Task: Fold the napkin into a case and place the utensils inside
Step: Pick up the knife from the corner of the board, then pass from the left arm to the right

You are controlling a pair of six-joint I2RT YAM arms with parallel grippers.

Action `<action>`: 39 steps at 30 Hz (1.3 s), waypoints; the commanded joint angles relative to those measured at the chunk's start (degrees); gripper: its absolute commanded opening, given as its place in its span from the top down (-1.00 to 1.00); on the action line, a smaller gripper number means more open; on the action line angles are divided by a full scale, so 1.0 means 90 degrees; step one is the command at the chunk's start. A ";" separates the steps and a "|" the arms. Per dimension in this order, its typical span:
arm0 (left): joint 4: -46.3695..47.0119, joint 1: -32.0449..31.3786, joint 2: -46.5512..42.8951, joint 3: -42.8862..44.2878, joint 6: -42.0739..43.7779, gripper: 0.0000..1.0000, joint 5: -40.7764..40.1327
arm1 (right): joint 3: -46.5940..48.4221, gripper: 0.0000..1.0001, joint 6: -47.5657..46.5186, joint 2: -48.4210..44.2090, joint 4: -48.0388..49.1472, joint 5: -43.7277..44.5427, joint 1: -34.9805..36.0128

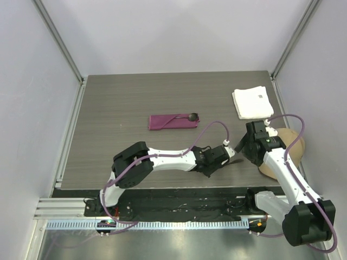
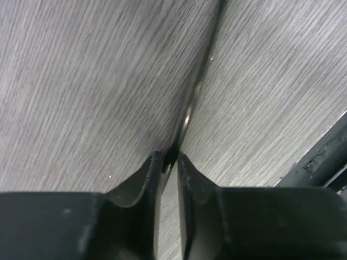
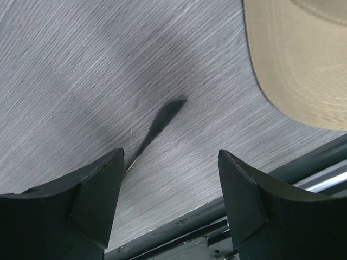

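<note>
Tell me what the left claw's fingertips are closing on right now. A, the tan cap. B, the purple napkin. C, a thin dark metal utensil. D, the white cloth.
C: in the left wrist view, the left claw has its tips pinched around a thin dark utensil that runs away from it across the wood-grain surface.

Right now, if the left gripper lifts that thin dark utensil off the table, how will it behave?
Probably stiff: the thin dark utensil lies as one straight metal strip. Likely light, being so slender. It may pivot or slip: most of its visible length extends beyond the left gripper, and its surface glints.
</note>
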 commanded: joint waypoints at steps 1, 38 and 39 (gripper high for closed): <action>0.0020 -0.0053 0.0145 -0.0206 0.0020 0.75 -0.0073 | -0.0139 -0.47 0.0388 -0.0087 0.0349 -0.0302 -0.0045; 0.1828 0.1060 -0.0285 -0.1692 -0.1201 1.00 0.3140 | -0.2278 0.22 0.2272 0.1368 0.4099 -0.1963 0.0940; 0.1808 0.1079 -0.0314 -0.1702 -0.1162 0.99 0.3150 | -0.2346 0.34 0.2282 0.1377 0.4206 -0.1982 0.0950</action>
